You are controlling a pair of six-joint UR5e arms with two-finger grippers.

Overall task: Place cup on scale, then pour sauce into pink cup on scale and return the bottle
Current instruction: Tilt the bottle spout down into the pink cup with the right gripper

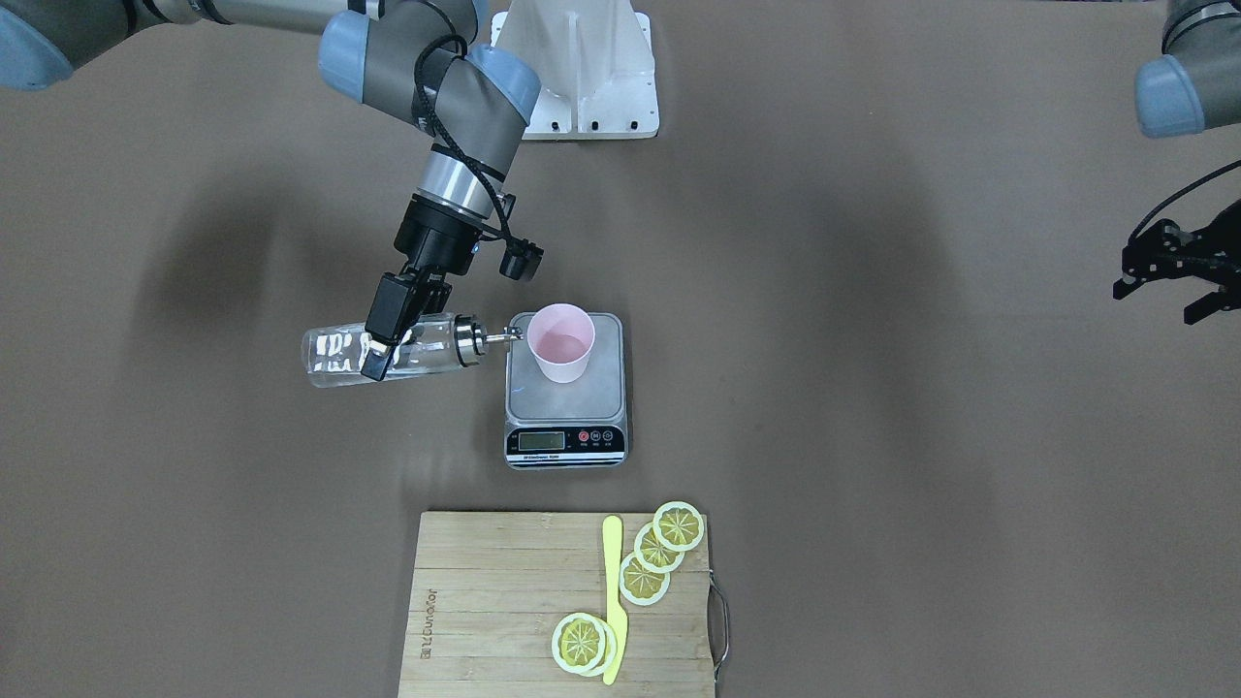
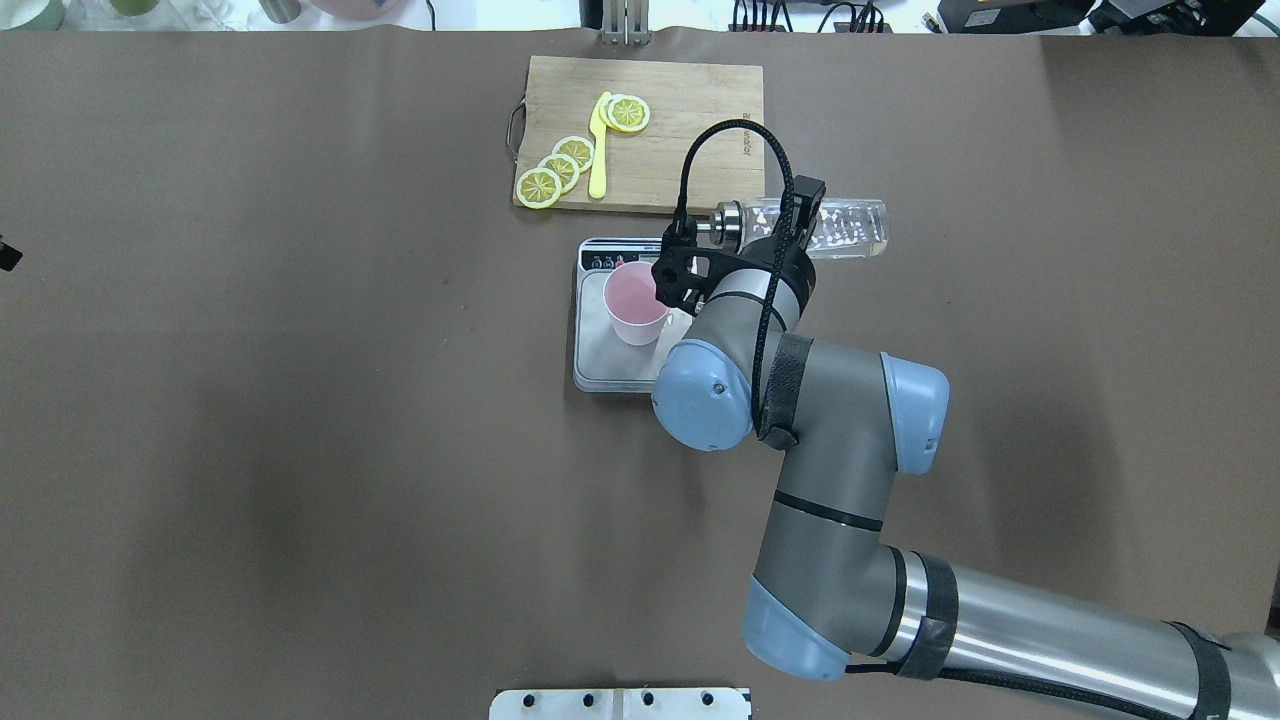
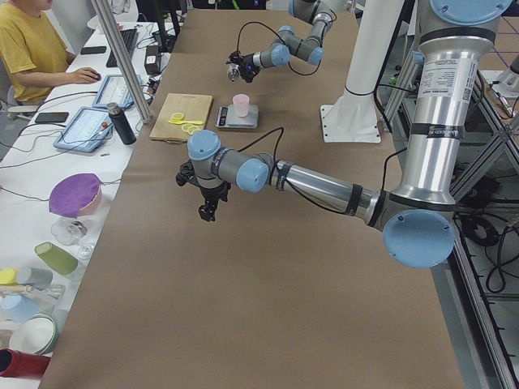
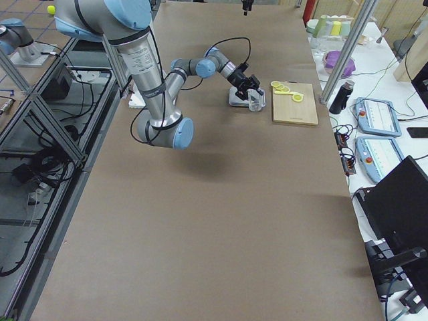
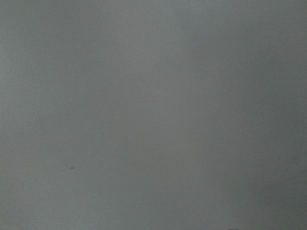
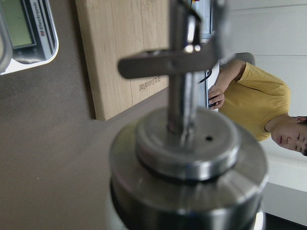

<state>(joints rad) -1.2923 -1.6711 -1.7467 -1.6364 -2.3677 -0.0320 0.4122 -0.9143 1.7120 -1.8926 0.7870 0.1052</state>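
Observation:
The pale pink cup (image 1: pixel 560 341) stands upright on the steel platform of the scale (image 1: pixel 565 407). My right gripper (image 1: pixel 380 341) is shut on the clear glass bottle (image 1: pixel 427 349) and holds it almost level, beside the scale. The metal spout (image 1: pixel 502 335) is just short of the cup's rim. The right wrist view looks along the bottle's metal cap (image 6: pixel 187 158), with the scale's display (image 6: pixel 24 28) at the top left. In the overhead view the bottle (image 2: pixel 835 228) and cup (image 2: pixel 637 305) show beside my right wrist. My left gripper (image 1: pixel 1178 281) is open and empty, far off to the side.
A bamboo cutting board (image 1: pixel 504 601) with several lemon slices (image 1: pixel 659 553) and a yellow knife (image 1: pixel 613 601) lies beyond the scale, on the operators' side. The robot's white base (image 1: pixel 582 68) stands behind. An operator in yellow (image 3: pixel 28 49) sits at a side desk.

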